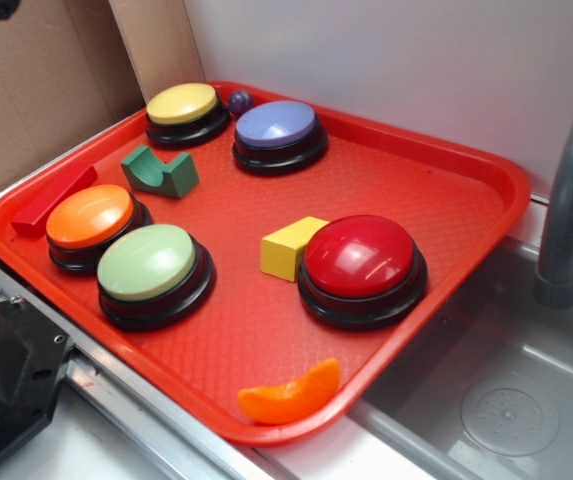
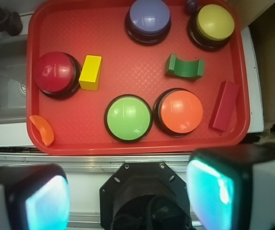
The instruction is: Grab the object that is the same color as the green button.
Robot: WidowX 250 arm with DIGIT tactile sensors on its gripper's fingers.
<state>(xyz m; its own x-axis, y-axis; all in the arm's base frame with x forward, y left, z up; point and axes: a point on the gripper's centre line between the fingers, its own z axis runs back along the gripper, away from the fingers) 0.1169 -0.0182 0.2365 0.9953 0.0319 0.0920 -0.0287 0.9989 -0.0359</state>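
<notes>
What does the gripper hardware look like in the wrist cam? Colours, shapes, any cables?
In the wrist view the gripper shows two chunky fingers at the bottom corners. Their housings look white to grey with dark upper edges, and their faces glow cyan, blurred by closeness. Between them sits a black, roughly octagonal mount with small screws and what looks like dark cabling below. No markings are legible.

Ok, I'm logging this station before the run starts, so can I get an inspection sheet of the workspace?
Surface: red plastic tray beside a grey sink.
Job's things: dark green arched wooden block, untouched; pale green domed button.
Clutter: orange button, yellow button, purple button, red button, yellow block, red bar, orange slice, small purple ball.
Grippers: gripper open, above the tray's near edge.
Cables: nothing seen.
Surroundings: grey faucet, cardboard.
</notes>
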